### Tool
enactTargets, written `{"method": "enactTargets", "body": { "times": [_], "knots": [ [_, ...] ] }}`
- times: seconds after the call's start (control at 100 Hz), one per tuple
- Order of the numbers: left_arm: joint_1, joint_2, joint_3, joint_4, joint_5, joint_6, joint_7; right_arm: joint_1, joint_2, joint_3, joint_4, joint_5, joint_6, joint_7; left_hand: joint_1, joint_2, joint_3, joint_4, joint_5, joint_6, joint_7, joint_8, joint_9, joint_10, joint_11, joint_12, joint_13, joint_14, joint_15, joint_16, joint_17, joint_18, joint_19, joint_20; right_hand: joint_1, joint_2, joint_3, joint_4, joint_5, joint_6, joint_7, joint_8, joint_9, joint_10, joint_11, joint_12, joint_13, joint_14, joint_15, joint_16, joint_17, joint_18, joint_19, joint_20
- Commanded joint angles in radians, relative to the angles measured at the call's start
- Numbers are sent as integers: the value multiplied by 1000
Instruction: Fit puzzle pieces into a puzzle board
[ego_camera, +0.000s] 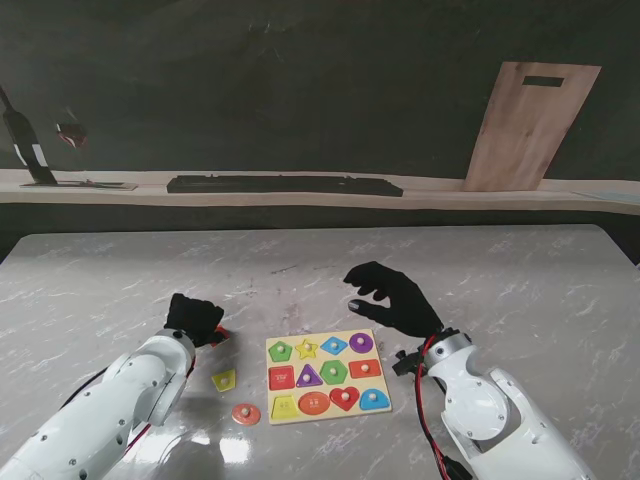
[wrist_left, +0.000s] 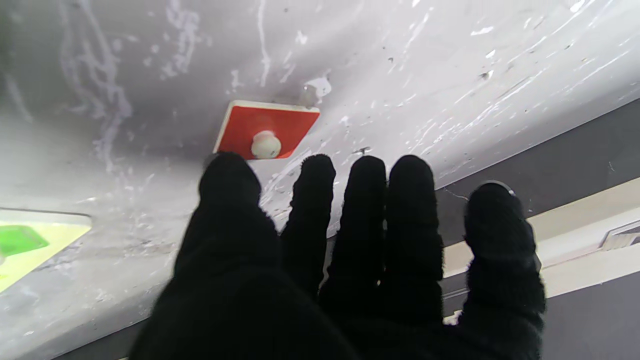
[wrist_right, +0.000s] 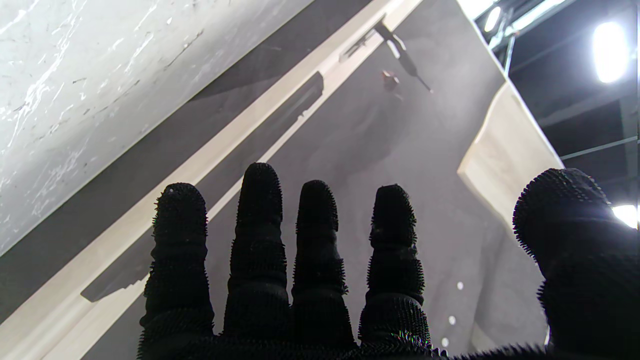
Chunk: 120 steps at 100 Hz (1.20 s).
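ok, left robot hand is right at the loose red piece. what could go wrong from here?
1. The red piece lies flat on the table with only a small white knob to pinch; the left robot hand could slip off or push it away.
2. A yellow piece and an orange round piece lie by the left forearm; a sweep could knock them.

Stand camera high, looking down on marble table (ego_camera: 520, 280), wrist cameras close along fingers, left sharing that table (wrist_left: 450, 75).

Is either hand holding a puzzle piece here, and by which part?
Nothing is held. The left hand is open beside the red piece lying on the table; the right hand hovers open.
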Motion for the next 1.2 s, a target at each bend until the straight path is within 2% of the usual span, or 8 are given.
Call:
{"method": "enactTargets", "body": {
  "times": [0.0, 0.4, 0.58, 0.77, 0.94, 1.19],
  "knots": [
    [-8, 4, 4, 7, -4, 5, -5, -5, -3, -3, -2, -3, 2, -2, 55, 30, -24, 28, 21, -6, 7, -11, 14, 34, -3, 1, 5, 35, 0, 11, -6, -124, -3, 7, -25, 17, 12, 28, 23, -30, -11, -9, 33, -6, -2, 8, 22, -4, 11, 10, 2, 3, 16, 10],
    [-52, 3, 57, 65, -51, 32, 1, -6, -3, -1, -4, -9, 5, -5, 103, 44, -31, 21, 19, -14, 24, -14, 16, 31, -2, 3, 6, 35, 0, 9, -5, -123, -3, 7, -24, 17, 12, 28, 23, -31, -11, -8, 33, -6, -2, 8, 21, -5, 11, 10, 2, 3, 16, 10],
    [-72, 2, 85, 88, -86, 46, 0, -6, -3, -1, -3, -10, 7, -6, 179, 66, -46, 15, 18, -31, 76, -27, 21, 24, 1, 3, 8, 36, 0, 5, -6, -122, -3, 7, -25, 17, 12, 28, 23, -32, -10, -8, 32, -6, -3, 8, 21, -4, 11, 10, 3, 2, 16, 10],
    [-79, 2, 100, 89, -109, 55, -26, -7, -3, 0, -4, -11, 7, -8, 206, 68, -33, 33, 11, -46, 164, 15, 37, 11, 15, 7, 11, 34, 0, 3, -5, -123, -2, 8, -25, 18, 12, 28, 23, -32, -11, -8, 32, -7, -3, 8, 20, -5, 11, 10, 3, 2, 16, 10],
    [-72, 0, 93, 79, -132, 54, -44, -7, -3, 0, -4, -11, 7, -8, 214, 65, -25, 40, 6, -38, 185, 24, 44, 14, 22, 11, 15, 32, 2, 2, -3, -123, -1, 8, -23, 17, 12, 29, 24, -31, -11, -8, 32, -6, -2, 8, 21, -5, 11, 10, 2, 2, 16, 10],
    [-66, -5, 86, 69, -191, 62, -58, -8, -4, 3, -5, -12, 6, -14, 242, 19, 20, 73, -10, -20, 237, 56, 52, 28, 52, 40, 25, 26, 13, 3, 2, -129, 4, 8, -24, 19, 12, 29, 28, -33, -10, -8, 33, -7, -3, 7, 21, -4, 11, 10, 2, 2, 16, 10]
  ]
}}
